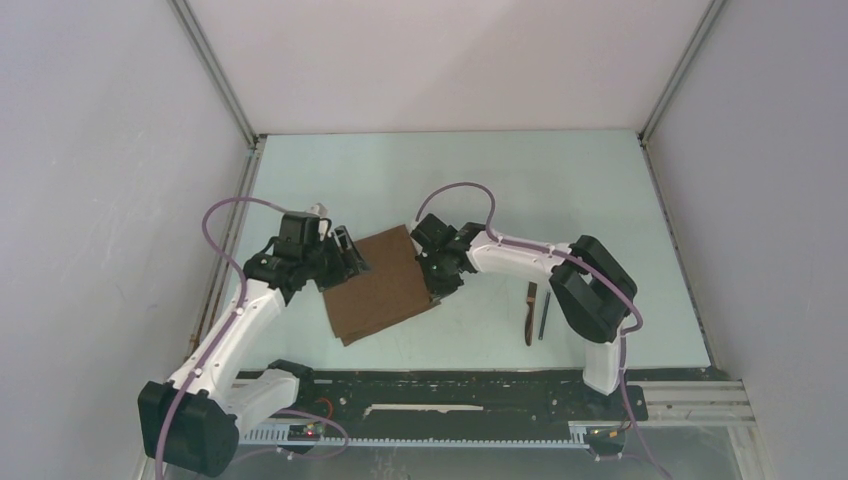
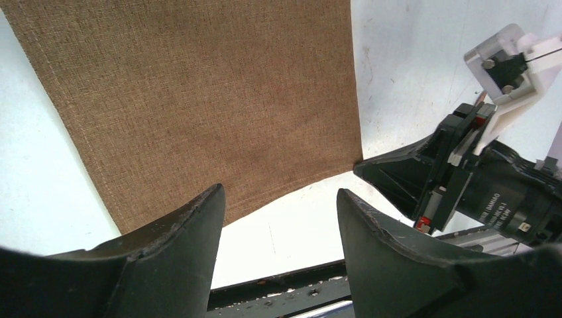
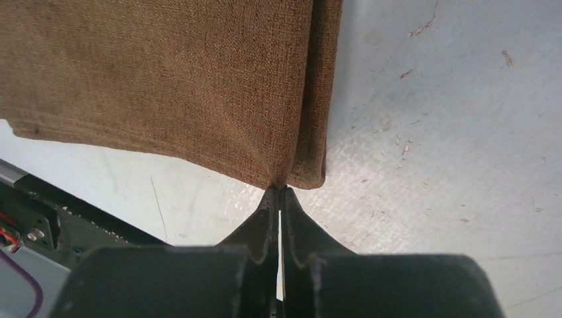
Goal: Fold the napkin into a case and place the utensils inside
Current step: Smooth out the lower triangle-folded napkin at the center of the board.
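The brown napkin point(image 1: 380, 285) lies mostly flat on the table between the two arms. My right gripper point(image 1: 437, 287) is shut on its near right corner; in the right wrist view the fingertips point(image 3: 280, 193) pinch the cloth point(image 3: 166, 79) where a narrow strip point(image 3: 321, 86) is folded along the edge. My left gripper point(image 1: 350, 262) is open and empty at the napkin's left edge; in the left wrist view point(image 2: 278, 199) bare table shows between its fingers and the napkin point(image 2: 199, 99) lies just ahead. The knife point(image 1: 530, 312) and the thin dark utensil point(image 1: 545, 310) lie side by side to the right.
The right gripper point(image 2: 404, 175) shows in the left wrist view at the napkin's corner. White walls enclose the table on three sides. A black rail point(image 1: 450, 395) runs along the near edge by the arm bases.
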Tool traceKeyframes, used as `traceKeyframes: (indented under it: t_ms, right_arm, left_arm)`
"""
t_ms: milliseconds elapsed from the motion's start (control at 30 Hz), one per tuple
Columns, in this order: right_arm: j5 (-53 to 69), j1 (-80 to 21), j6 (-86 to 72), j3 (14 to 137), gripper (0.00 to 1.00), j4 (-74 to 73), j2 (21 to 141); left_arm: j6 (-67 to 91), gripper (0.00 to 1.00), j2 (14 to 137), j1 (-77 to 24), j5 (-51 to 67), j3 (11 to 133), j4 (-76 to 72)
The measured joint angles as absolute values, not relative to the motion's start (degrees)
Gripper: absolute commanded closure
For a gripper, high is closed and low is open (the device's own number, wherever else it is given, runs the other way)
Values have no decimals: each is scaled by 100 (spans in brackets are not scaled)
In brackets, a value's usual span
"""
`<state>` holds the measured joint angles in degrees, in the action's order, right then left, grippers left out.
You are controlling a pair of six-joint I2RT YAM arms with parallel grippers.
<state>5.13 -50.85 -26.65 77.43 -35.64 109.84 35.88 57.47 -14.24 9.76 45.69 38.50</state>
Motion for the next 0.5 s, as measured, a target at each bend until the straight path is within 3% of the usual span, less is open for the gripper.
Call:
traceKeyframes:
  t_ms: [367,500]
  right_arm:
    - [904,-4753,-2508,7430,98,-3472,10790]
    - [917,-4689,-2451,7343,77,-3446,10790]
  left_arm:
    - [3533,31,5933,-1236,1083,4569,3820]
    - [3529,35,6302,-917,1293,4569,3682]
